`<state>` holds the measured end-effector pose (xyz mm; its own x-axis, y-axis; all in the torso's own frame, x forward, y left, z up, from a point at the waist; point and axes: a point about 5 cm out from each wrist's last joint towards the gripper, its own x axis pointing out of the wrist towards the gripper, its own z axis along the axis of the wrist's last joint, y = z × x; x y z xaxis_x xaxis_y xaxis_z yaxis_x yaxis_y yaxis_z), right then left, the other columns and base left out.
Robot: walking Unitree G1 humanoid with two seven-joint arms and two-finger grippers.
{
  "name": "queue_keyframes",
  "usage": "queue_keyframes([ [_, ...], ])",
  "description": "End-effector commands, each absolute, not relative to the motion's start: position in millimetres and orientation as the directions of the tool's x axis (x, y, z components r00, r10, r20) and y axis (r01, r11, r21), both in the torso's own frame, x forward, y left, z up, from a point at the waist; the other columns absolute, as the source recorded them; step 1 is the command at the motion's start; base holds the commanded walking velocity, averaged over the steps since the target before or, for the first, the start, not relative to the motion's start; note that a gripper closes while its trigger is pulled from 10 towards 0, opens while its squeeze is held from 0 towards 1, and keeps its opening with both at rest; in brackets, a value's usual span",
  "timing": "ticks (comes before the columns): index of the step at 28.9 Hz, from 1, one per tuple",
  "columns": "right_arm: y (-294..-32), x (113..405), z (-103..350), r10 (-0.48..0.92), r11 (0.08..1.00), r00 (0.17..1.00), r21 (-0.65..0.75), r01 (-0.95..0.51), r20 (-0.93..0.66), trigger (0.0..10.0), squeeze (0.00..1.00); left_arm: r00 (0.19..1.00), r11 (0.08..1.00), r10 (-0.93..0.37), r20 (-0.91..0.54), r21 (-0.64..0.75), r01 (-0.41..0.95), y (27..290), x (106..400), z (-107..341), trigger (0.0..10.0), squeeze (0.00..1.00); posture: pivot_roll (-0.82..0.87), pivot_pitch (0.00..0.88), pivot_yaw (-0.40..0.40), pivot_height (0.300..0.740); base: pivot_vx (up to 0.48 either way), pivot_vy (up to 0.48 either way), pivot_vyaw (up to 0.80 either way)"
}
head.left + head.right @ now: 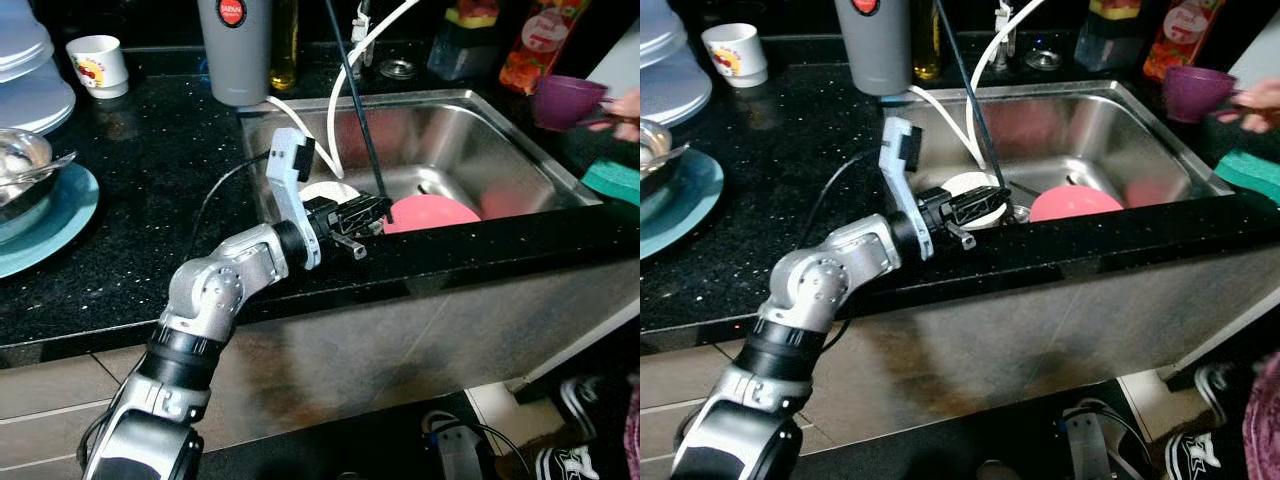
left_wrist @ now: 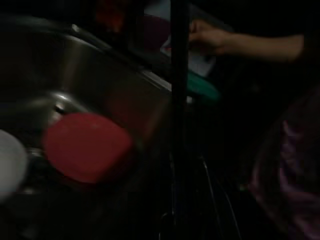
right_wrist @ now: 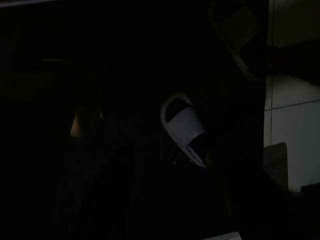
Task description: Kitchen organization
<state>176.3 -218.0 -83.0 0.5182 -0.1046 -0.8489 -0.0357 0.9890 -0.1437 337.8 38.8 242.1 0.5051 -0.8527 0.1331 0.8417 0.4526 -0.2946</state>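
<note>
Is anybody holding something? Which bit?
A person's hand holds the purple cup by its handle. The left gripper sits at the sink's front edge; unclear if holding.

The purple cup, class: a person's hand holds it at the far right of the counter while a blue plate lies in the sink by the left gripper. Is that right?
Not quite. The plate in the sink is pink, not blue, as the left eye view shows. The rest holds: a person's hand holds the purple cup at the far right, and the left gripper sits by the plate.
</note>
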Motion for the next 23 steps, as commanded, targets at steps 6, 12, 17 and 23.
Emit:
queue_keyframes([
  [6,-219,169,-86,-0.11,0.99,0.5,-0.141,-0.025,-0.859,10.0,0.0,0.677,0.671,-0.735,0.037,-0.096,0.735,48,374,248,10.0,0.0,0.01,0.157,-0.017,0.74,0.0,0.0,0.0],
  [12,-219,168,-87,-0.111,0.99,0.498,-0.141,-0.024,-0.86,10.0,0.0,0.752,0.751,-0.659,0.006,0.052,0.658,58,389,252,10.0,0.0,0.0,0.164,-0.016,0.74,0.0,0.0,0.0],
  [17,-220,166,-87,-0.111,0.99,0.496,-0.141,-0.023,-0.861,10.0,0.0,0.781,0.776,-0.624,0.001,0.118,0.62,60,397,254,10.0,1.0,0.0,0.171,-0.013,0.74,0.0,0.0,0.0],
  [23,-219,166,-87,-0.112,0.99,0.497,-0.141,-0.022,-0.861,10.0,0.0,0.763,0.763,-0.644,0.049,0.11,0.637,53,398,259,10.0,1.0,0.0,0.175,-0.015,0.74,0.0,0.0,0.0],
])
